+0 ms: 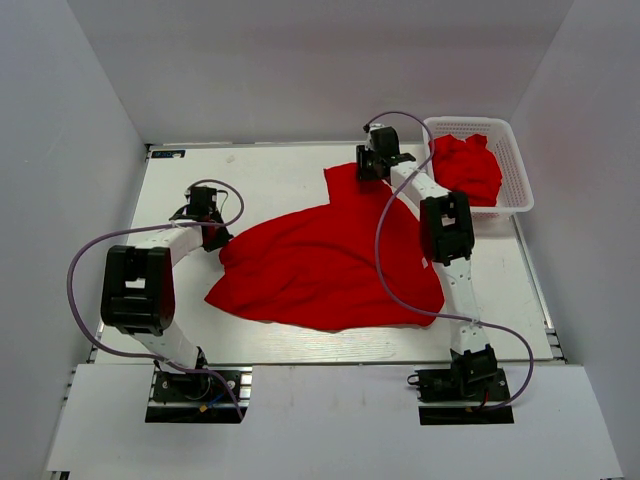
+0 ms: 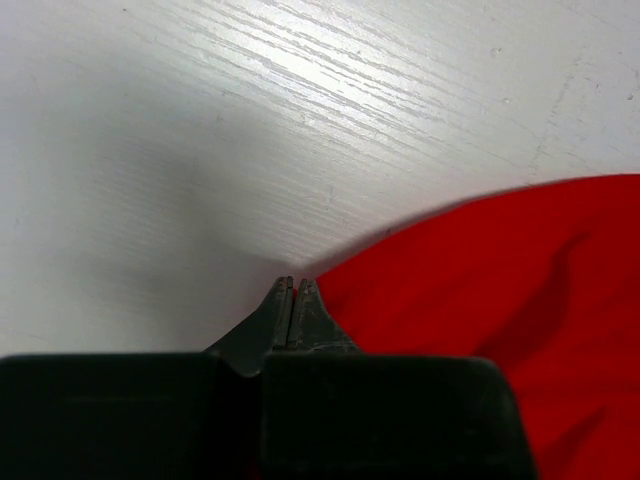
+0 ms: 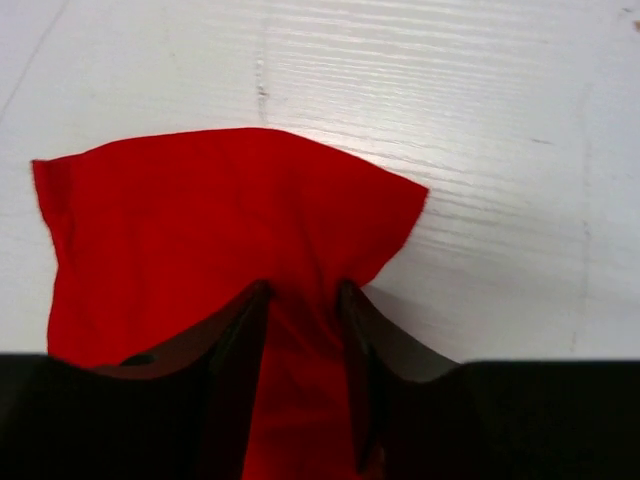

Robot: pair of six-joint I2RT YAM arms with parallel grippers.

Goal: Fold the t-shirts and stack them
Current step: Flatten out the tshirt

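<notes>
**White table (image 1: 280,170): red shirt laid out beside basket (image 1: 517,190)**

One spread t-shirt (image 1: 320,265) lies left of the basket, which holds a crumpled t-shirt (image 1: 468,165). The right gripper (image 3: 305,295) is closing on the spread t-shirt's sleeve nearest the basket. The left gripper (image 2: 291,285), fingers pressed together, sits at its far edge.

The left arm's fingers (image 2: 318,322) are pressed tight together, their tips down at the white wood-grain desk (image 2: 300,120). A red t-shirt (image 2: 480,300) fills the lower right. Its curved edge meets the right-hand finger's tip; whether any cloth is pinched cannot be told.
</notes>
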